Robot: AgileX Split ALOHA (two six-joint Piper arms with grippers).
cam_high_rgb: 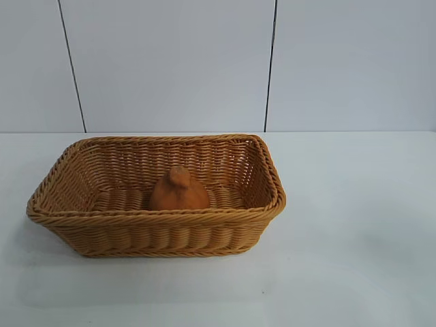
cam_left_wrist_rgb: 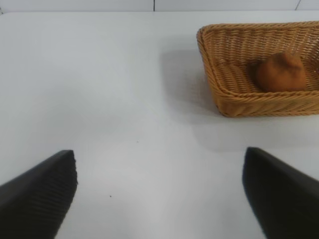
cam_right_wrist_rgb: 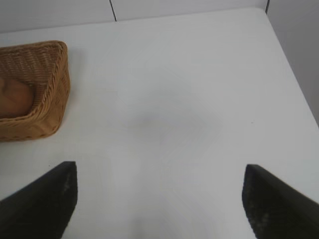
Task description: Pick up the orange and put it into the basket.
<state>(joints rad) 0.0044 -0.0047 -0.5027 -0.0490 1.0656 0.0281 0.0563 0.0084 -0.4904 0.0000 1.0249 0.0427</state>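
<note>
The orange (cam_high_rgb: 178, 191), a dull orange-brown lump with a knob on top, sits inside the woven tan basket (cam_high_rgb: 82, 221) on the white table. It also shows in the left wrist view (cam_left_wrist_rgb: 280, 72) inside the basket (cam_left_wrist_rgb: 234, 102), and partly in the right wrist view (cam_right_wrist_rgb: 14, 97) behind the basket's wall (cam_right_wrist_rgb: 55, 84). My left gripper (cam_left_wrist_rgb: 159, 191) is open and empty over bare table, well away from the basket. My right gripper (cam_right_wrist_rgb: 159, 199) is open and empty over bare table on the basket's other side. Neither arm shows in the exterior view.
The white table (cam_high_rgb: 354, 225) stretches around the basket. A grey panelled wall (cam_high_rgb: 170, 61) stands behind it. The table's edge (cam_right_wrist_rgb: 294, 74) runs along one side in the right wrist view.
</note>
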